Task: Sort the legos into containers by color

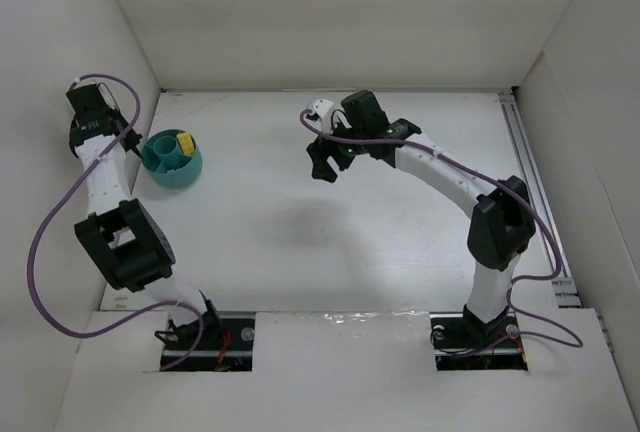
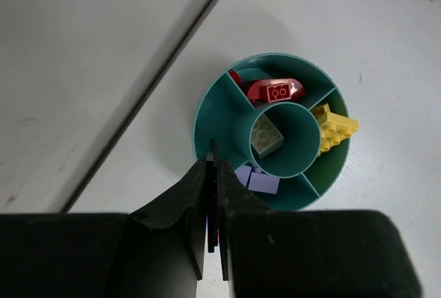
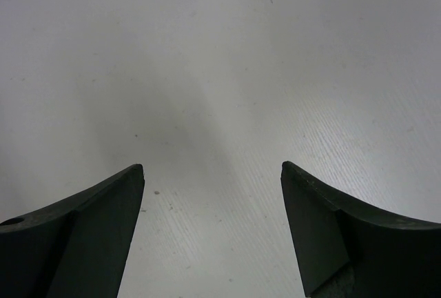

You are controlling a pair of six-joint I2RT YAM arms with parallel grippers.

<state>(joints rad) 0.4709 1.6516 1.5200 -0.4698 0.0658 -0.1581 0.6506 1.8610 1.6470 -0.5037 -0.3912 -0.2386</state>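
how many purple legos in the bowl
2. Both lie in the teal bowl compartment nearest the left gripper: one lilac brick beside the centre cup, a second lilac brick next to it, closer to the gripper. The gripper may hide more.

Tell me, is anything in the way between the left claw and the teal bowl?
Nothing visible. The left gripper, shut, hangs over the near rim of the bowl, and nothing shows between them.

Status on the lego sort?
Left end effector shut, over round teal plastic bowl. Right end effector open, empty, over white table. Red brick, yellow brick, lilac brick, cream brick in separate compartments. Nothing in the way.
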